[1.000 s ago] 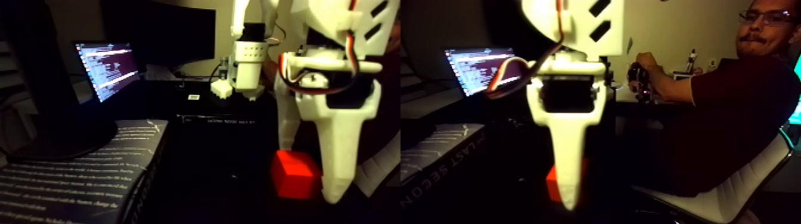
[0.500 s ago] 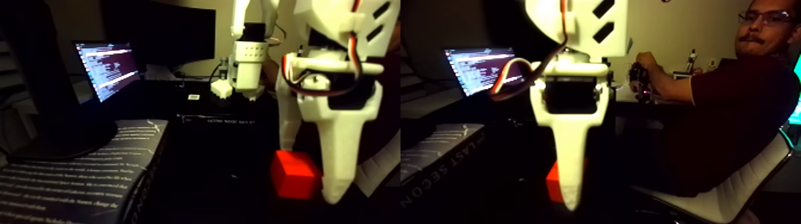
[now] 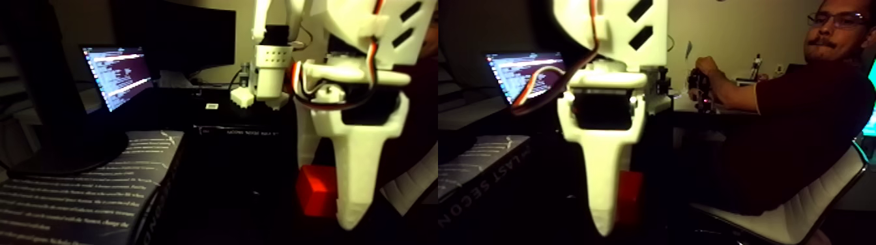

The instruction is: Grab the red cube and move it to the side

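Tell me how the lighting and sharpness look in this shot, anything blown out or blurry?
In the fixed view, a side-by-side pair, the room is dim and the table nearly black; the white gripper is overexposed and softly blurred, close to the lens; the red cube glows saturated with little face detail; the laptop screen glares, its text unreadable.

The arm [image 3: 365, 39] is glossy white printed plastic with dark slanted slots at its two o'clock corner. A red, white and black cable [image 3: 301, 81] loops at nine o'clock of a black servo block. Below, the gripper [image 3: 349, 208] tapers into a long, blunt white finger.
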`<state>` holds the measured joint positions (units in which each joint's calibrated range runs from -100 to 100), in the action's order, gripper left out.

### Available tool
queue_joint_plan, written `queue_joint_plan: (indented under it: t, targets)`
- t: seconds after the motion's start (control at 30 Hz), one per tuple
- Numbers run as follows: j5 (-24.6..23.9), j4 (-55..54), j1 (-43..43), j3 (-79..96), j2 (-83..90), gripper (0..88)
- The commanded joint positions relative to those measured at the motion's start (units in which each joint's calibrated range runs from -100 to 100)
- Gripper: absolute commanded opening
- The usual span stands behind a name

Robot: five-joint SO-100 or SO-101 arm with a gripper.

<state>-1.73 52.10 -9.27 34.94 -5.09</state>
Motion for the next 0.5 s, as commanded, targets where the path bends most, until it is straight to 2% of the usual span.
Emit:
queue_joint_plan:
  t: [0.0,0.47]
  targets:
    - [-0.08,0.60,-0.39,-1.69,0.05,31.0]
    - [0.46,0.77,-0.48,-1.78,-0.04,30.9]
